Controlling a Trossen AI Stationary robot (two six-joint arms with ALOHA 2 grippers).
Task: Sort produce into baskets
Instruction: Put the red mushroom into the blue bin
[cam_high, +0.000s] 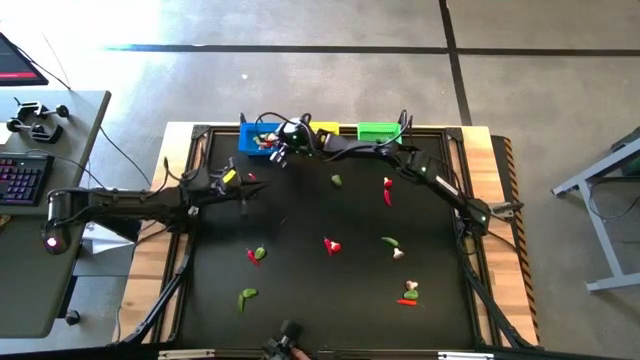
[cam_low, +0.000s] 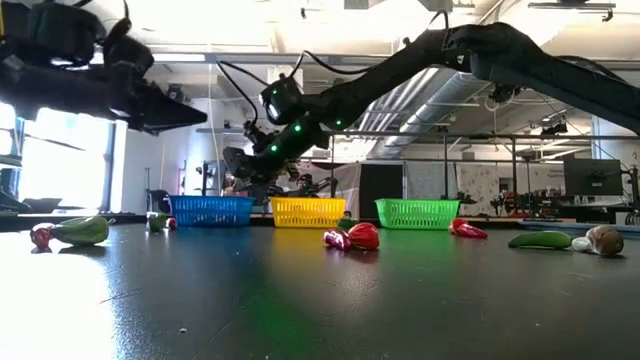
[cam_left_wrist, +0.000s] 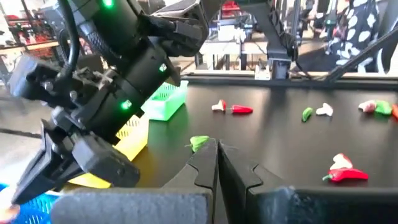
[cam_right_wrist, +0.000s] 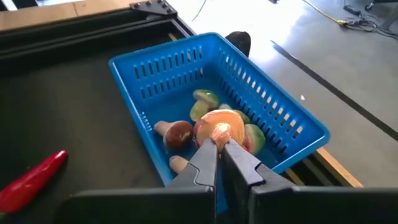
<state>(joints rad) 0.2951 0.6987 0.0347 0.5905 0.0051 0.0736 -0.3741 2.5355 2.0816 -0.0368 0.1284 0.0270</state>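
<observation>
Right wrist view shows the right tool (cam_right_wrist: 219, 149) over the blue basket (cam_right_wrist: 273, 109), its fingers nearly together, pinching an orange-pink piece of produce (cam_right_wrist: 219, 126) above a brown mushroom (cam_right_wrist: 175, 132) and green pieces. Beside the basket lies a red pepper (cam_right_wrist: 32, 180) on the black worktop (cam_right_wrist: 62, 106). Farther off, the left tool (cam_left_wrist: 217, 163) hovers closed and empty over the left side of the worktop, loose produce scattered beyond.
</observation>
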